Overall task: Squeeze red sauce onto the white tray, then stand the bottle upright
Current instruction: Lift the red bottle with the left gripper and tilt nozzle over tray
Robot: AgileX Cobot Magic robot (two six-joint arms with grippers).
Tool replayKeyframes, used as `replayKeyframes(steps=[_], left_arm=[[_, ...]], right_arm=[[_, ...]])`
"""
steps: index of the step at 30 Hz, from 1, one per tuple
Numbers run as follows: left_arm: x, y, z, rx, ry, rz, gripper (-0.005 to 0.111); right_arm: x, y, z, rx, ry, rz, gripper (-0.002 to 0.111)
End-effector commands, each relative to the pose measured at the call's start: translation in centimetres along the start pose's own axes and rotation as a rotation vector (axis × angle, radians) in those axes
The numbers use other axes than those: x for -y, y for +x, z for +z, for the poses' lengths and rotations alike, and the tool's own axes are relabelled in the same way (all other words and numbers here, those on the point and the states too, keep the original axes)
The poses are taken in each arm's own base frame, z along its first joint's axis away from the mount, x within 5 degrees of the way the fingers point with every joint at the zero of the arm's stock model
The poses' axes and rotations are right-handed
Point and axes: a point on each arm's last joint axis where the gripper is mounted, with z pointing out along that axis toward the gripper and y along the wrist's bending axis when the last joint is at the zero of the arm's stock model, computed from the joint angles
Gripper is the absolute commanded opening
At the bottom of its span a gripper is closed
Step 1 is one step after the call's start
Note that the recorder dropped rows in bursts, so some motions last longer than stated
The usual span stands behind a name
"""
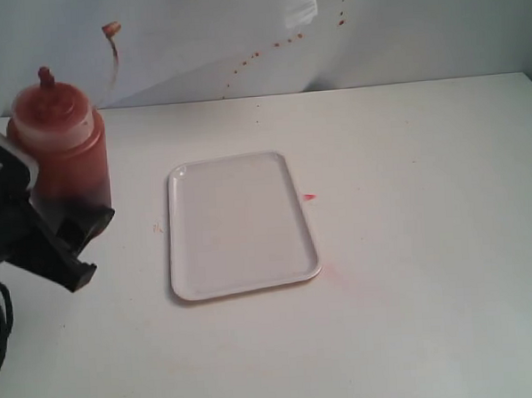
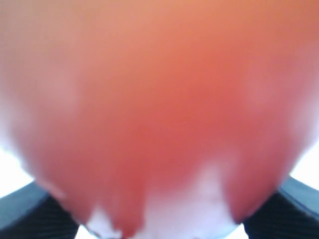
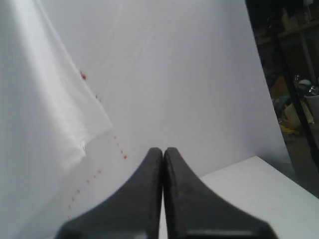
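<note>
We see open counter point(image 1: 433, 315) toward three o'clock; left jaws seemingly clamp the upright bottle point(image 1: 60, 143), right jaws pressed together.

You have no text, label, brand, number or sign to read in any of the three views. The bottle point(image 1: 65, 147) shows only its translucent wall and the red inside, and the white tray point(image 1: 240, 223) and the bench point(image 1: 431, 288) are free of lettering. The left wrist view is a close red blur in which no lettering can be made out.
</note>
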Motion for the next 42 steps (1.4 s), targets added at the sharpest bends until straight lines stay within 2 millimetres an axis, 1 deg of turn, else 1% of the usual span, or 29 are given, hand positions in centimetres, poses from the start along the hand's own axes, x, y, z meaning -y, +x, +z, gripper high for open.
replayKeyframes(steps=[1,4,7,9,12,14,15,18,22,24,25,27,28,29,30,31,32,33,35,38,42], left_arm=[[-1.9,-3.1,1.6,0.003,-0.031,0.008,0.000],[-2.9,-4.6,2.8,-0.007,-0.050,0.062,0.000],[-3.5,-5.6,3.9,-0.018,-0.061,0.101,0.000],[-3.5,-6.2,4.5,-0.057,-0.067,0.163,0.000],[-3.3,-7.5,5.3,-0.097,-0.079,0.260,0.000],[-3.2,-8.2,5.7,-0.156,-0.092,0.344,0.000],[-3.0,-8.6,5.7,-0.203,-0.102,0.416,0.000],[-3.1,-9.6,5.6,-0.284,-0.118,0.555,0.000],[-3.8,-10.7,5.2,-0.307,-0.145,0.613,0.000],[-4.0,-10.9,5.1,-0.334,-0.146,0.678,0.000],[-4.1,-10.8,5.0,-0.352,-0.141,0.714,0.000],[-4.2,-10.6,4.9,-0.387,-0.134,0.774,0.000],[-4.2,-10.6,4.9,-0.391,-0.131,0.790,0.000],[-4.2,-10.6,4.9,-0.395,-0.132,0.796,0.000],[-4.2,-10.6,4.9,-0.396,-0.130,0.806,0.000],[-4.2,-10.6,4.9,-0.397,-0.126,0.825,0.000],[-4.3,-10.5,4.9,-0.403,-0.122,0.849,0.000],[-4.3,-10.5,4.9,-0.410,-0.117,0.873,0.000],[-4.3,-10.4,4.7,-0.431,-0.107,0.926,0.000],[-4.4,-10.3,4.7,-0.458,-0.082,1.035,0.000],[-4.5,-10.5,4.7,-0.445,-0.086,1.101,0.000]], right_arm=[[-0.1,-0.2,0.0,-0.020,0.000,0.100,0.000],[-0.9,-0.7,-0.1,-0.087,-0.058,0.135,0.000],[-1.9,-2.2,-0.3,-0.096,-0.150,0.159,0.000],[-2.8,-3.1,-0.2,-0.164,-0.231,0.193,0.000],[-4.5,-4.8,0.3,-0.273,-0.369,0.119,0.000],[-5.8,-5.7,1.0,-0.335,-0.468,0.070,0.000],[-6.5,-6.1,1.4,-0.354,-0.517,0.028,0.000],[-8.5,-7.0,2.7,-0.400,-0.630,-0.028,0.000],[-11.5,-8.0,4.9,-0.451,-0.710,-0.058,0.000],[-13.0,-8.1,6.4,-0.479,-0.725,-0.088,0.006],[-13.6,-8.1,7.1,-0.489,-0.724,-0.102,0.011],[-15.0,-7.7,8.9,-0.516,-0.717,-0.157,0.026],[-15.7,-7.2,9.9,-0.537,-0.713,-0.192,0.033],[-16.4,-6.9,10.9,-0.544,-0.713,-0.227,0.044],[-17.0,-6.3,11.8,-0.560,-0.712,-0.271,0.052],[-17.5,-6.0,12.5,-0.562,-0.713,-0.307,0.060],[-18.1,-5.2,13.5,-0.576,-0.715,-0.367,0.069],[-18.6,-4.9,14.2,-0.574,-0.718,-0.407,0.074],[-19.3,-3.8,15.5,-0.581,-0.725,-0.500,0.077],[-20.1,-2.5,17.0,-0.576,-0.740,-0.638,0.075],[-20.5,-0.2,18.2,-0.569,-0.760,-0.774,0.075]])
